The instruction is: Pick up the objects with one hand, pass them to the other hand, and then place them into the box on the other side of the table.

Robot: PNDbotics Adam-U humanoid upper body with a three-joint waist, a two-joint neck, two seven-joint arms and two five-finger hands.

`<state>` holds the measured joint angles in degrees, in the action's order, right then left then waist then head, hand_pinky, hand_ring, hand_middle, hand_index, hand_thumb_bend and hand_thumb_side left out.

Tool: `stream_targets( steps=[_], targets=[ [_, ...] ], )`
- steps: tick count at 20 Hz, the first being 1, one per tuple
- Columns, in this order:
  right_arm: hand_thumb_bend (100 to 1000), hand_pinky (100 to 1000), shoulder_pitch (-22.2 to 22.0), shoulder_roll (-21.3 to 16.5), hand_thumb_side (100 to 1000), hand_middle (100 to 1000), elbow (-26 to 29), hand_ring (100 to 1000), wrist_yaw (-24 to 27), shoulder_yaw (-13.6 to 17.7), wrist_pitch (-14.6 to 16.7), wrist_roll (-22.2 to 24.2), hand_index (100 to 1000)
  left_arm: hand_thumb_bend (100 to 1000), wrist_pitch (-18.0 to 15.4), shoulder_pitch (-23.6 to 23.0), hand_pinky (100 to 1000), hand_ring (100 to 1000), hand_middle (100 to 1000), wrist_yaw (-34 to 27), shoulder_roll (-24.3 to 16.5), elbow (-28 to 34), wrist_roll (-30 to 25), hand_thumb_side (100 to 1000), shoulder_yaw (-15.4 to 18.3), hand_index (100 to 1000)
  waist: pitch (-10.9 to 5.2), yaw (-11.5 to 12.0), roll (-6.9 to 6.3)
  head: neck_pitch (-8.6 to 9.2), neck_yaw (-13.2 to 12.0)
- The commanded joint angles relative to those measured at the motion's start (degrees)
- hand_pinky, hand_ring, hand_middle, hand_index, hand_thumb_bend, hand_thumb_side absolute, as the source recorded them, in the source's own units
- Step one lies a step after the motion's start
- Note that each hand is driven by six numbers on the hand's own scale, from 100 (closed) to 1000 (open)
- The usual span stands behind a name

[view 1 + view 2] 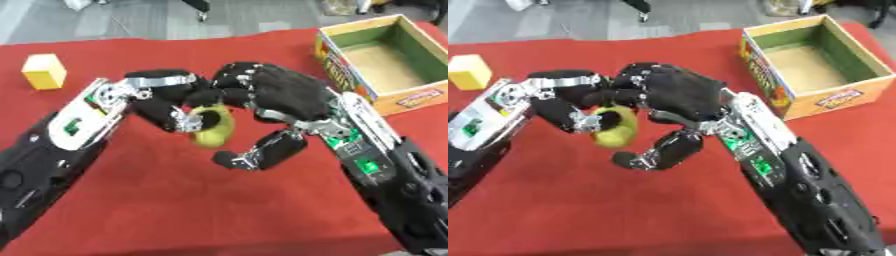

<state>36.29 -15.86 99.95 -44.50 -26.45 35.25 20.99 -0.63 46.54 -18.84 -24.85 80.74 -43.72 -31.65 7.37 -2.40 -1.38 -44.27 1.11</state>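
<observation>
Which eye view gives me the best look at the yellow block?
The left eye view: the yellow block stands whole on the red table, well clear of the frame's edge. The right eye view shows it too, but hard against the left edge, nearly cropped.

bare red cloth (175, 200) lies between the hands and the open-topped box (385, 60); yellow block (44, 71) stands far left.

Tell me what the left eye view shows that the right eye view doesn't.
Only the left eye view shows the whole yellow block; it crops the box's far right corner. Only the right eye view shows the whole open box, but cuts the block at its left edge. Both show the left robot hand curled round a yellow-green object, with the right robot hand meeting it above the red table.
</observation>
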Motion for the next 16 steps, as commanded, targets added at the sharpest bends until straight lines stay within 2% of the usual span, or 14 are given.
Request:
stream_targets(
  steps=[1, 6, 16],
  targets=[
    [382, 792, 0.07, 0.35, 540, 803, -0.64, 796, 0.73, -1.24, 0.38, 3.4, 942, 127, -0.18, 2.63, 669, 460, 441, -1.27, 0.72, 2.85, 0.67, 347, 0.96, 453, -1.68, -0.06, -0.74, 0.15, 0.12],
    [377, 788, 0.07, 0.36, 498, 790, 0.06, 790, 1.14, -0.9, -0.03, 3.64, 939, 120, 0.24, 3.01, 671, 461, 441, -2.07, 1.09, 3.84, 0.83, 352, 0.94, 458, -1.74, -0.07, -0.86, 0.15, 0.18],
    [359, 773, 0.01, 0.7, 416, 718, 0.2, 761, -1.63, -1.02, -1.58, -1.6, 913, 100, 2.17, 3.6, 667, 450, 422, -4.52, 3.52, 4.4, 0.8, 359, 0.46, 443, -1.76, 0.08, -0.79, 0.15, 0.4]
  ],
)
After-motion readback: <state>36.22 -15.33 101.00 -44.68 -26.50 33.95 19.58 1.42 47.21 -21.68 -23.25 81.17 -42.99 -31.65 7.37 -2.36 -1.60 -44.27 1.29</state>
